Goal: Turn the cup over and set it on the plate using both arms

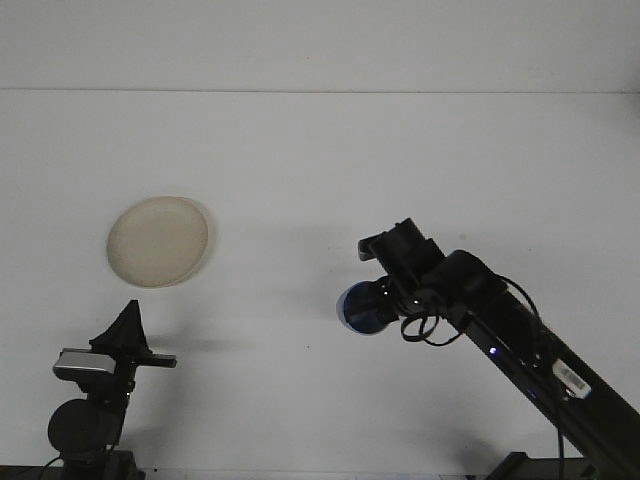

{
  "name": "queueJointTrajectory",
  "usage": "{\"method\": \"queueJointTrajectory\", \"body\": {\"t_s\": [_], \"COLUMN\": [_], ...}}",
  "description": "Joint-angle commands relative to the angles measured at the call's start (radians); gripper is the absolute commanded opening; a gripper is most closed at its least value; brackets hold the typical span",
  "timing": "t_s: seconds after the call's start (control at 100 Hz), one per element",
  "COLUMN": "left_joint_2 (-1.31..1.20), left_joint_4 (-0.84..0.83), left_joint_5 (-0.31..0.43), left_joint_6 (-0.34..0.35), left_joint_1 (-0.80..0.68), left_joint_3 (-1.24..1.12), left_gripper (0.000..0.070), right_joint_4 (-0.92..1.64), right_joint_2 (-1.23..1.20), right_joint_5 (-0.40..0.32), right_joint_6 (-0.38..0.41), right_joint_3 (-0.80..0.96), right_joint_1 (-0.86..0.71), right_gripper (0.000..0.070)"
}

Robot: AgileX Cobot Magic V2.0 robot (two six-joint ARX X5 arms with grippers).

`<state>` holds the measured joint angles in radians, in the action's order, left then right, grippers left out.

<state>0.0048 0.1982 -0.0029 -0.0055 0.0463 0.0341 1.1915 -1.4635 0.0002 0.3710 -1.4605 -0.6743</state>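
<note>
Clamped on the blue cup (362, 307), the right gripper (385, 300) carries it off the table just right of the frame's centre, one round end of the cup showing; whether that end is the mouth or the base is too dark to tell. Over at the lower left, the left gripper (128, 328) hangs with its two dark fingers drawn together to a point, closed on nothing. Going outward from the cup, the pale round plate (158, 241) sits in the left part of the frame, just above the left gripper and well apart from the cup, with nothing on it. Beneath everything runs the white table (320, 160), bare across its upper half. Judging by this layout, the step in hand is the carry toward the middle. What the next move calls for is probably the right gripper keeping hold of the cup, turning it fully upright and lowering it toward the table near the centre. No brand, label or legible writing shows on the cup or plate.
</note>
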Motion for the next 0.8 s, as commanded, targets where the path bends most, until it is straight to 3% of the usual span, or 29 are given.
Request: {"method": "queueJointTrajectory", "body": {"t_s": [0.0, 0.79], "left_joint_2": [-0.002, -0.002], "left_joint_4": [0.012, 0.012], "left_joint_5": [0.0, 0.0], "left_joint_6": [0.01, 0.01], "left_joint_1": [0.0, 0.0], "left_joint_3": [-0.02, -0.02], "left_gripper": [0.0012, 0.0012], "right_joint_4": [0.007, -0.032], "right_joint_2": [-0.052, -0.26], "right_joint_5": [0.0, -0.026], "right_joint_6": [-0.012, -0.056], "right_joint_3": [-0.039, -0.055], "right_joint_1": [-0.021, -0.072], "right_gripper": [0.0002, 0.0004]}}
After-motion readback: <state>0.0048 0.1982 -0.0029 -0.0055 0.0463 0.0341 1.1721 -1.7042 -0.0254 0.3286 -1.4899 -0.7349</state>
